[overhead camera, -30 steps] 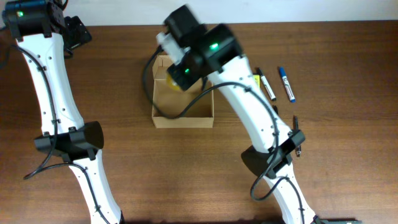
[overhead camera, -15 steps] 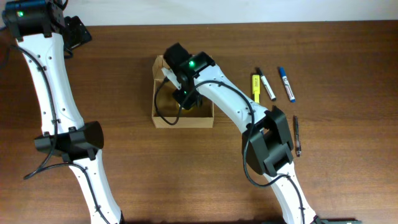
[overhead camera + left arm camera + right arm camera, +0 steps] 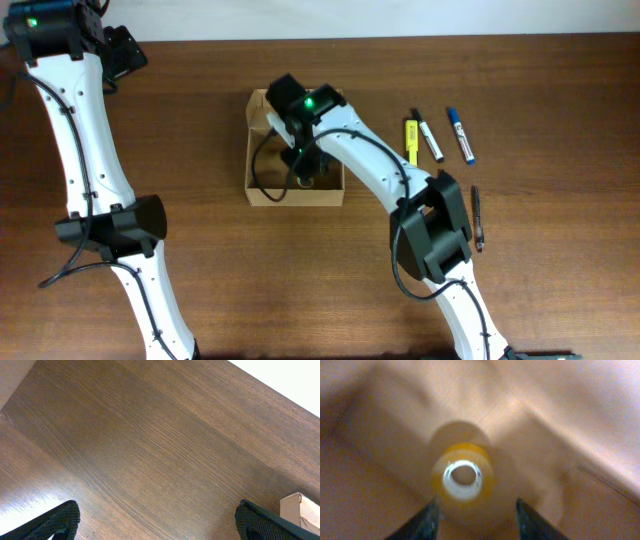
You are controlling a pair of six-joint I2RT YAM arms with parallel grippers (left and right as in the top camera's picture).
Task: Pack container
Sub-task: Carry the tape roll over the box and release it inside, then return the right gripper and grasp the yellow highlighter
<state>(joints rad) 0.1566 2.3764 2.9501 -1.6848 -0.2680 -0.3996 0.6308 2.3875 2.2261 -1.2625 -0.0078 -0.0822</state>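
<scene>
The container [image 3: 262, 192] is an open tan cardboard box at the table's middle. My right gripper [image 3: 305, 172] reaches down inside it, mostly hidden under its own arm. In the right wrist view a round yellow thing with a white ring [image 3: 463, 476] lies on the box floor. The right gripper [image 3: 479, 522] stands open just behind it, with a gap showing on the right finger's side. My left gripper [image 3: 157, 520] is open wide over bare wood at the far left back, nothing between its fingers. One pale corner of the container [image 3: 300, 508] shows at that view's right edge.
To the right of the box lie a yellow marker [image 3: 410, 141], a black-and-white marker [image 3: 430, 140] and a blue marker [image 3: 461, 135]. A dark pen [image 3: 478, 218] lies nearer the front right. The table's back edge [image 3: 400, 38] meets a white surface.
The right arm has come down into the box with the yellow thing, and its jaws have parted from it. The left arm has stayed still.
</scene>
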